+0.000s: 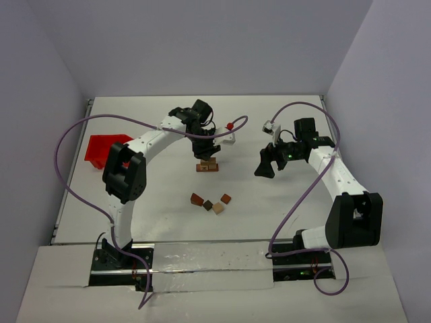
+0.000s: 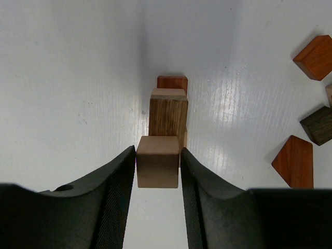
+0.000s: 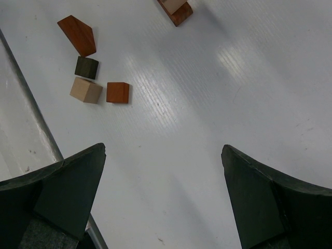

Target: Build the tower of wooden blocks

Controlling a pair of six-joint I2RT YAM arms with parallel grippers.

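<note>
The wood block tower [image 1: 207, 165] stands mid-table. In the left wrist view it shows a reddish-brown base bar [image 2: 172, 82] with a brown block [image 2: 168, 114] on it. My left gripper [image 1: 205, 149] hangs right over the tower, shut on a tan cube [image 2: 157, 161] that its fingers [image 2: 119, 181] hold over the near end of the stack. Loose wood blocks lie nearer me: a reddish-brown wedge [image 1: 196, 199], a dark cube [image 1: 208, 204], a tan cube [image 1: 218, 208] and a reddish cube [image 1: 225, 198]. My right gripper [image 1: 266, 165] is open and empty, to the right of the tower.
A red plastic bin [image 1: 104, 149] sits at the left edge of the table. The loose blocks also show in the right wrist view, at the upper left [image 3: 86, 67], and in the left wrist view, at the right edge [image 2: 294, 161]. White walls close the table's back and sides.
</note>
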